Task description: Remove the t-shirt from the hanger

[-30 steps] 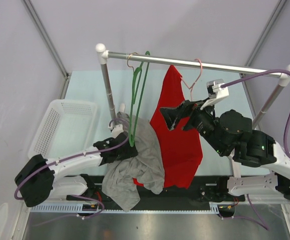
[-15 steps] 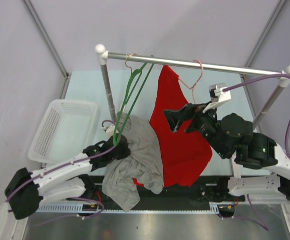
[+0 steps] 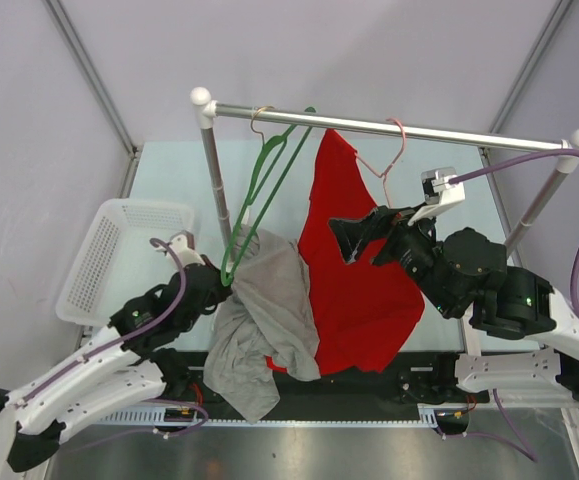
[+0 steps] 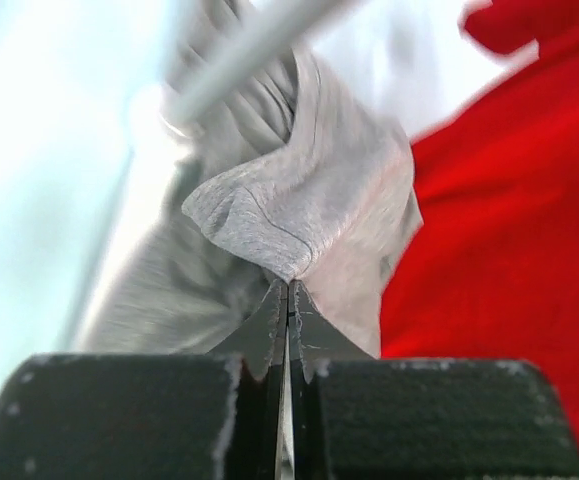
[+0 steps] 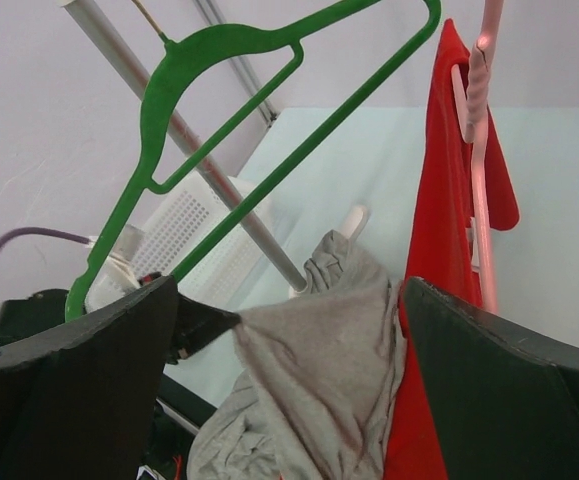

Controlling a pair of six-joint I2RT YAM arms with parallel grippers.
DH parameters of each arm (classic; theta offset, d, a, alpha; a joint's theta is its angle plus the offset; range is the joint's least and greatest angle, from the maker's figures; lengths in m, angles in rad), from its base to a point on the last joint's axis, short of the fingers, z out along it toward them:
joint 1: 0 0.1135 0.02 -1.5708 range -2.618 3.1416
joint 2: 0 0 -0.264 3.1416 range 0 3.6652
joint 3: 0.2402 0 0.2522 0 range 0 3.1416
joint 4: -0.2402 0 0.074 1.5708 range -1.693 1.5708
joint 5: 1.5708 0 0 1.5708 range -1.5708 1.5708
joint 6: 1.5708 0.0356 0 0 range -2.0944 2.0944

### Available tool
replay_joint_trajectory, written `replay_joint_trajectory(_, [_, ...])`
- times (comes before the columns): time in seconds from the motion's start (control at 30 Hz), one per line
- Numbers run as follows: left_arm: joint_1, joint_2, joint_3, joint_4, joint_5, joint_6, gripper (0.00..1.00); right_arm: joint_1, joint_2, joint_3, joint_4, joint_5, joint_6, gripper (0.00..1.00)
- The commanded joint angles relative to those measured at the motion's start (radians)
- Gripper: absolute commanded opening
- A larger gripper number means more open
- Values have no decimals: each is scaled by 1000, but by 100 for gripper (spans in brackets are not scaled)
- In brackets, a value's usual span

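Observation:
A grey t-shirt (image 3: 269, 320) hangs bunched below the green hanger (image 3: 259, 195), whose hook is on the rail (image 3: 389, 127). My left gripper (image 3: 227, 290) is shut on a fold of the grey t-shirt (image 4: 309, 210), its tips (image 4: 289, 290) pinching the cloth and stretching it leftwards. The hanger's low end is right at the shirt's top edge; whether it is still inside the cloth I cannot tell. My right gripper (image 3: 354, 238) hovers open in front of the red shirt (image 3: 359, 280), holding nothing. In the right wrist view the grey t-shirt (image 5: 319, 370) shows between its open fingers (image 5: 69, 380).
The red shirt (image 5: 439, 200) hangs on a pink hanger (image 3: 394, 160) further right on the rail. A white basket (image 3: 119, 255) stands on the table at the left. The rack's left post (image 3: 214, 180) rises just behind the grey t-shirt.
My left gripper has shut on the grey t-shirt and drawn it left and upward. The green hanger has swung left with it. The right arm has barely shifted.

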Motion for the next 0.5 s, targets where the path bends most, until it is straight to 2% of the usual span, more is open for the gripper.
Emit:
replay_joint_trajectory(0.0, [-2, -73, 134, -260, -249, -9, 1, 0, 1, -3, 38, 25, 18, 100])
replay_joint_trajectory(0.1, [-4, -144, 179, -352, -332, -79, 0, 0, -1, -5, 44, 24, 14, 100])
replay_joint_trajectory(0.2, [-2, -169, 128, -318, -236, -83, 0, -1, 2, -6, 62, 18, 6, 100])
replay_joint_trajectory(0.27, [-2, -152, 91, -339, -185, -141, 3, -3, 5, -6, 64, 15, 6, 100])
replay_joint_trajectory(0.3, [-2, -136, 79, -367, -151, -157, 9, -3, 5, -6, 62, 15, 6, 100])
replay_joint_trajectory(0.33, [-1, -114, 55, -375, -137, -163, 27, -3, 4, -8, 59, 13, 8, 100])
replay_joint_trajectory(0.4, [-2, -92, 36, -378, -88, -175, 42, -3, 1, -11, 58, 15, 12, 100])
replay_joint_trajectory(0.43, [-2, -80, 15, -363, -68, -168, 69, -3, -1, -16, 58, 13, 14, 100])
replay_joint_trajectory(0.47, [-2, -72, 5, -340, -39, -142, 85, -4, -4, -17, 58, 13, 15, 100])
